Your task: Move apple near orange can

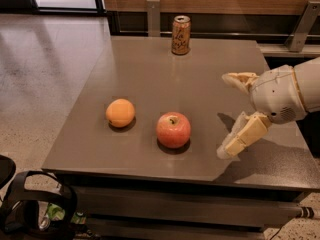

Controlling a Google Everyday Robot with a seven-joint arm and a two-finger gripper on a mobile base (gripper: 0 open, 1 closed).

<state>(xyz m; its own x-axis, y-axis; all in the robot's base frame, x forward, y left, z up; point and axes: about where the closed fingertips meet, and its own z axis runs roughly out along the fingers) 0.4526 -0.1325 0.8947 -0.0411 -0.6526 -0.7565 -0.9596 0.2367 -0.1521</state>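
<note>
The apple, red-pink with a dark stem dimple, sits on the grey table near its front edge. The orange can stands upright at the far edge of the table, well behind the apple. My gripper is at the right, open and empty, its tan fingers spread wide and pointing left toward the apple. It is about an apple's width to the right of the apple, just above the tabletop.
A plain orange fruit lies on the table left of the apple. A black strap or bag sits on the floor at the lower left. A wooden wall and metal posts run behind the table.
</note>
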